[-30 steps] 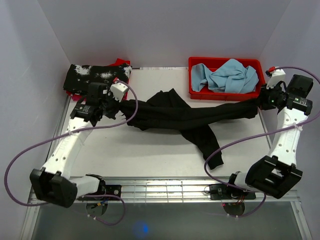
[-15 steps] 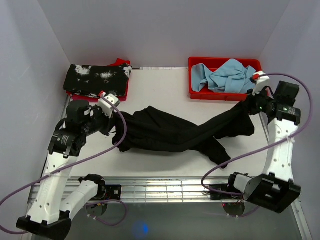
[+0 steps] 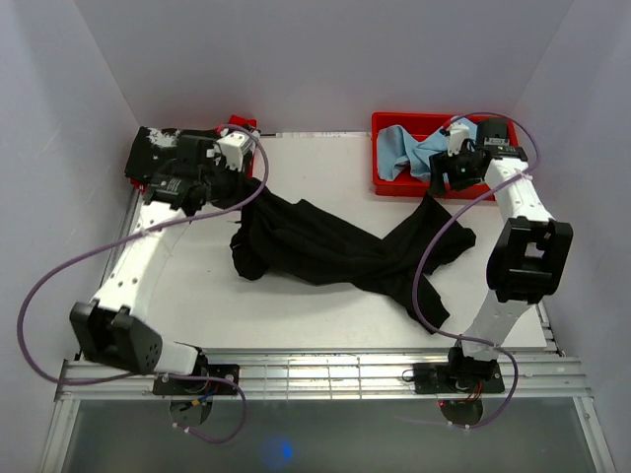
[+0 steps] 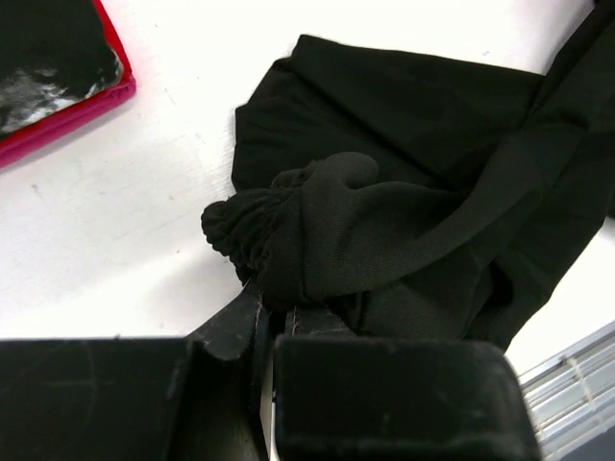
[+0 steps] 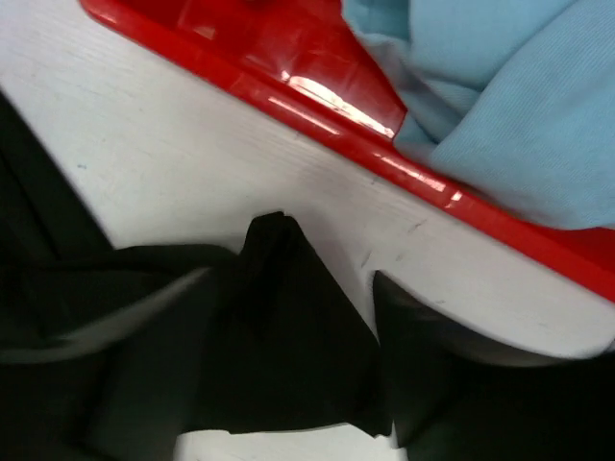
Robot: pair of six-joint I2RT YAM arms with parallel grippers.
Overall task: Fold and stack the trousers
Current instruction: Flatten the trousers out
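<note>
The black trousers [image 3: 325, 246] lie crumpled across the white table, from the back left to the front right. My left gripper [image 3: 235, 182] is shut on their gathered waistband, close to the red tray; in the left wrist view its fingers [image 4: 274, 312] pinch the bunched fabric [image 4: 317, 211]. My right gripper [image 3: 441, 182] hovers at the red bin's front wall, open and holding nothing. Below it a trouser leg end [image 5: 279, 327] rests on the table in a small peak, and one dark finger [image 5: 432, 384] stands apart to its right.
A red bin [image 3: 404, 187] at the back right holds a light blue cloth [image 3: 444, 148]; the right wrist view shows its wall [image 5: 317, 96] and the cloth [image 5: 519, 96]. A red tray [image 4: 91, 106] at the back left carries a black garment with white splotches [image 3: 177, 148]. A metal rail [image 3: 315, 365] lines the near edge.
The left arm swung back toward the red tray, dragging the waistband with it. The right gripper moved left along the bin's front, opened and let the leg end fall to the table.
</note>
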